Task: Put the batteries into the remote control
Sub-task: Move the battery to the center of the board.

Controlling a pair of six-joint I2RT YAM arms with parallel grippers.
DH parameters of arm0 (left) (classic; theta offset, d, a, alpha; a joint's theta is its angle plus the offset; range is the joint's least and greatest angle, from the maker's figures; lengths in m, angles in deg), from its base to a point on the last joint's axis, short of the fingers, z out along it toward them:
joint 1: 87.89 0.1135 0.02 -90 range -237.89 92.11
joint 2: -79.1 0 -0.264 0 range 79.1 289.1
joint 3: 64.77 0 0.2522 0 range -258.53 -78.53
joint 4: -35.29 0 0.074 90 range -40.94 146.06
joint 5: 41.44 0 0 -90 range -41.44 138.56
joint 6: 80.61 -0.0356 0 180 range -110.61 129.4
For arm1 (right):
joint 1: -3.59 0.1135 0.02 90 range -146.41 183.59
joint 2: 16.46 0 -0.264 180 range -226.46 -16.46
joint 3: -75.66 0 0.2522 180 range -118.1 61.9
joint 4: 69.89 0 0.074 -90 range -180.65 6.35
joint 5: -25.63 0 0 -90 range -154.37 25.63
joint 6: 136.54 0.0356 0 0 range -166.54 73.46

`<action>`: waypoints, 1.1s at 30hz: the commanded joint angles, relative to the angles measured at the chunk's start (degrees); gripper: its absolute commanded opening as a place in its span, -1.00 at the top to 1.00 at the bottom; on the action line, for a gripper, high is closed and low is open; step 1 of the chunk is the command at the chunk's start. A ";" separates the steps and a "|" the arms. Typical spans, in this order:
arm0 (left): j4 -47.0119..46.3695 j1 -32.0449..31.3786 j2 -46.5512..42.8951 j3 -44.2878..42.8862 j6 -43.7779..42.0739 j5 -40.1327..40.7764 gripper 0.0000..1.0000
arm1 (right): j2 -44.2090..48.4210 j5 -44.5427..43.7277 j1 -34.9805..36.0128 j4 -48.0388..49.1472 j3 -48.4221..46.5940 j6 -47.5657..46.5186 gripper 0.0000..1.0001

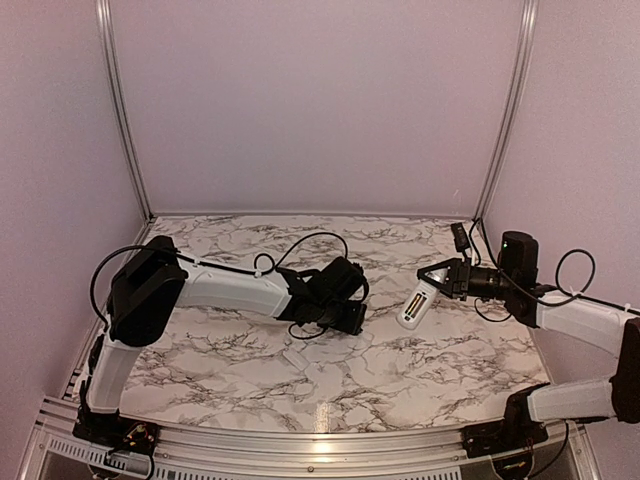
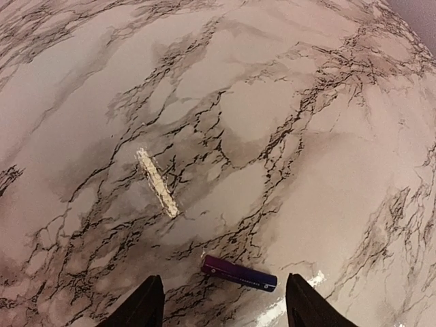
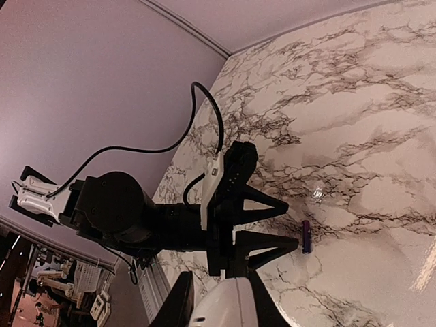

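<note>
Only wrist views show the slim dark-purple battery (image 2: 238, 274), six o'clock, before my spread left gripper (image 2: 219, 305). My right gripper (image 1: 428, 288) clamps the white plastic remote (image 1: 413, 308).

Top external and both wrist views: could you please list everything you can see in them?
battery: one, dark purple, lying on the table just ahead of the left tool's fingertips
remote control: one, white, held in the right tool
light reflection: one, pale, on the table surface beyond the battery
table: one, white marble pattern with dark veins
walls: pale lilac, enclosing three sides
left tool: one, black, open, low over the table centre
right tool: one, black, shut on the remote control
</note>
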 commanded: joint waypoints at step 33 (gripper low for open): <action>20.39 7.09 8.85 -18.18 -70.87 -33.44 -0.38 | 1.32 1.27 -1.09 0.35 0.94 -0.64 1.00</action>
